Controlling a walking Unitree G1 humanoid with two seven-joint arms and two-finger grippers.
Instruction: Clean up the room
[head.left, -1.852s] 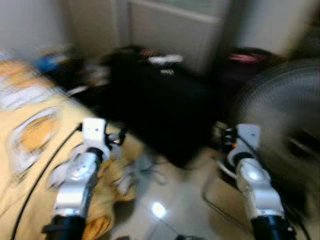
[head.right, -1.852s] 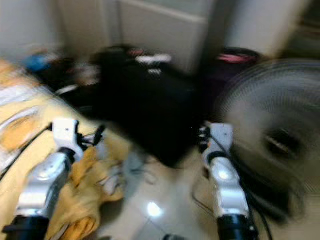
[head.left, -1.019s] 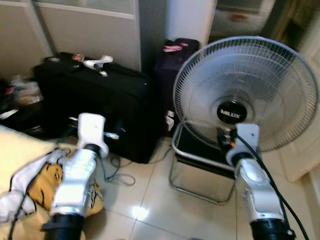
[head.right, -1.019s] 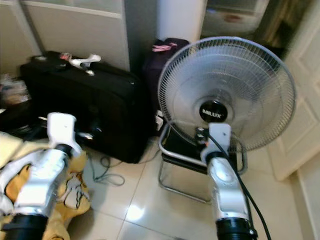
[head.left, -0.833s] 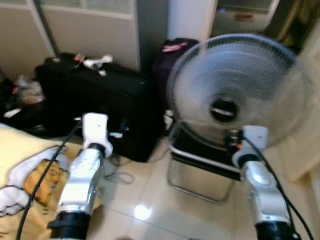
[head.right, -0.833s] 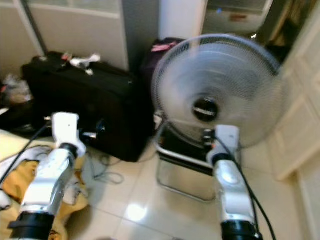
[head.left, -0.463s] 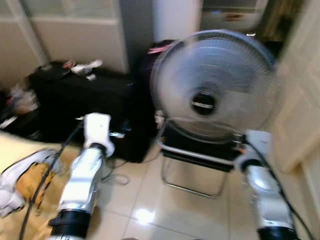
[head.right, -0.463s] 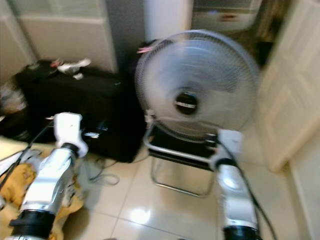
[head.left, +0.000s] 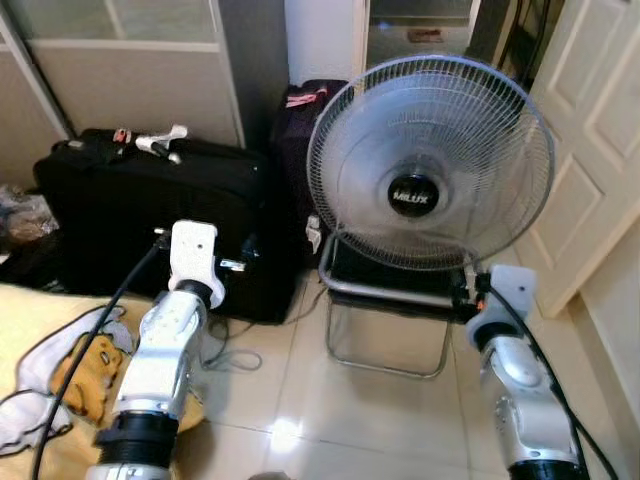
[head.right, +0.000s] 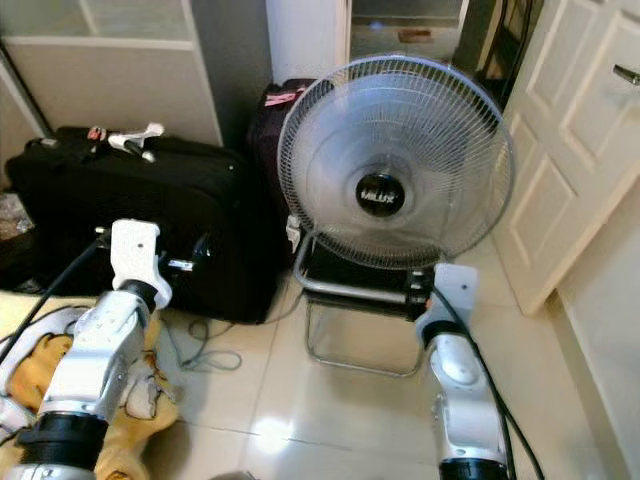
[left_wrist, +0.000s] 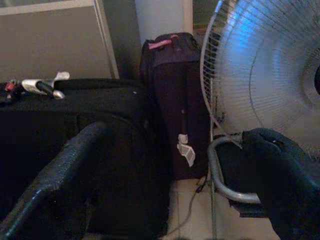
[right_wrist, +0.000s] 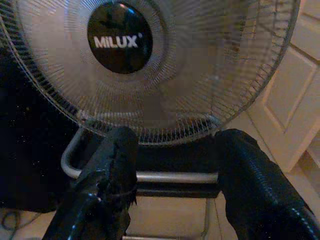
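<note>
A crumpled yellow cloth (head.left: 85, 368) with a white piece (head.left: 25, 430) lies at the lower left, beside my left arm (head.left: 170, 340). My left gripper (left_wrist: 175, 132) is held in the air facing a black suitcase (head.left: 140, 215), open, with nothing between its fingers (left_wrist: 60, 170). My right gripper (right_wrist: 178, 136) is open too, raised in front of a standing fan (head.left: 430, 165) marked MILUX, and holds nothing. A white and dark object (head.left: 160, 140) lies on top of the suitcase.
The fan rests on a metal-framed stool (head.left: 390, 330). A dark purple suitcase (left_wrist: 175, 100) stands behind it against the wall. A cable (head.left: 235, 355) loops on the tiled floor. A white door (head.right: 570, 150) stands at the right. Small clutter (head.left: 20, 215) sits far left.
The whole view has swung right, away from the yellow bedding and onto the fan and door, and the blur has cleared. Both arms keep the same raised pose with open fingers.
</note>
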